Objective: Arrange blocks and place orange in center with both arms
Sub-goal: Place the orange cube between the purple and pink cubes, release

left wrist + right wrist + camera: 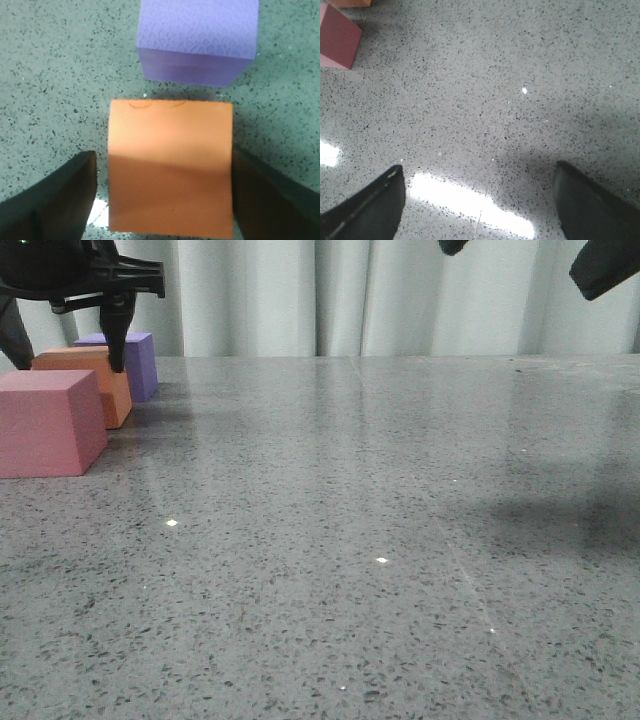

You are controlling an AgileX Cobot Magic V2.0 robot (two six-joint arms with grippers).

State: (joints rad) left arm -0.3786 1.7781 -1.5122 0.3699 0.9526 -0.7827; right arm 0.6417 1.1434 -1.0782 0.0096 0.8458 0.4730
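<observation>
Grey speckled stone forms the counter [380, 540] in the front view, with three cubes lined up at its far left: the pink-red cube [45, 423] nearest the camera, the orange cube [95, 380] behind it, and the purple cube [138, 362] farthest back. The left claw [115, 335] hangs just above the orange cube, one dark finger crossing in front of it. Only black fragments of the right arm [605, 268] show at the upper right, high over the counter.

In the left wrist view, the orange cube [171, 167] sits between the two black fingers [60, 200], which stand apart with a thin gap only on the left side of it. The purple cube [197, 40] lies just beyond, not touching.

In the right wrist view, the right claw [480, 205] is spread wide over bare counter [495, 90], holding nothing. The pink-red cube [337, 37] lies well apart at one corner, with a sliver of orange cube [350, 2] past it.
</observation>
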